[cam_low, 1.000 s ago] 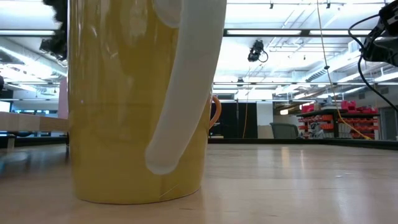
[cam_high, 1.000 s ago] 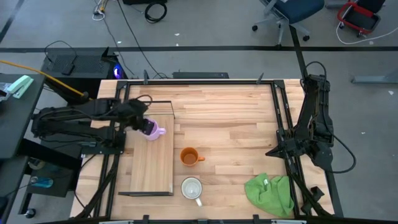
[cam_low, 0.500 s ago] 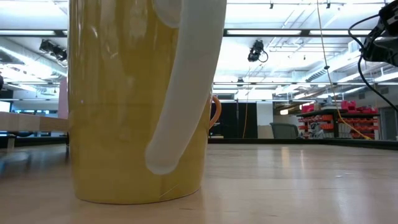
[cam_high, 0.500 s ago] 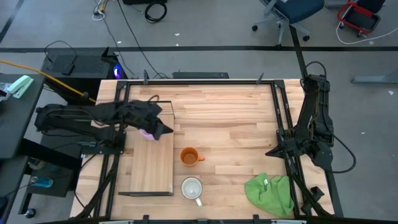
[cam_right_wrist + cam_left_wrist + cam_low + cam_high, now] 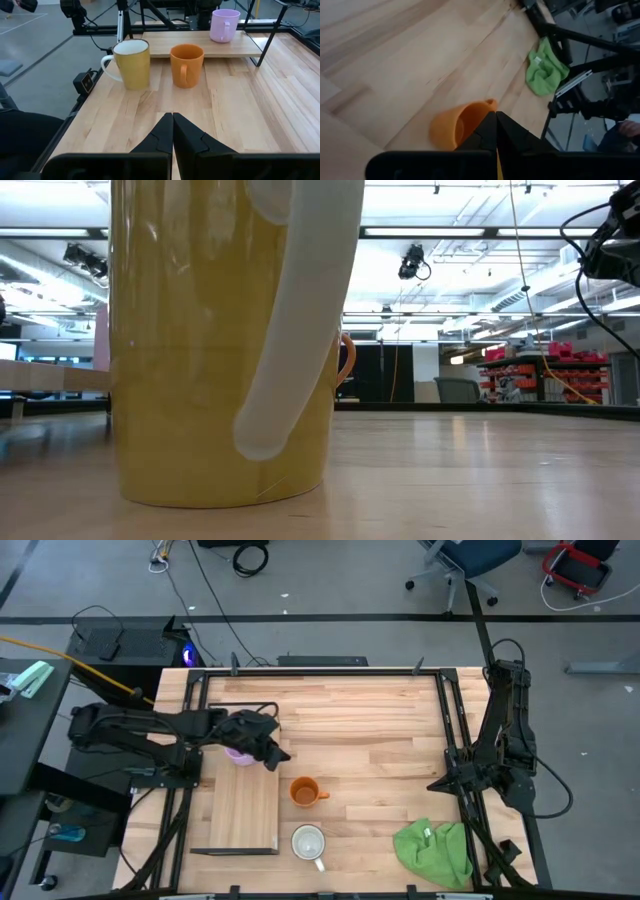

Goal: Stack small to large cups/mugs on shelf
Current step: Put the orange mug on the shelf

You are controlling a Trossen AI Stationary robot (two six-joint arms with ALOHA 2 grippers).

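Left gripper: we see it over the right edge of the shelf, between the purple mug and the orange one; from the wrist view its fingers are pressed together with nothing between them.
Shelf: a long light board on the left part of the table, running near to far.
Purple mug: it stands upright on the far end of the shelf, partly hidden under the left arm from above.
Orange mug: on the table just right of the shelf, handle pointing right, untouched.
Yellow mug: near edge of the table, just right of the shelf's near end; white inside.
Green cloth: near right corner, well apart from the mugs.
Right gripper: parked at the right side, fingers closed and empty.
Step in hand: we judge one mug placed and the left arm heading for the orange one.
Next move: it must spread its fingers, drop over the orange rim and grip.
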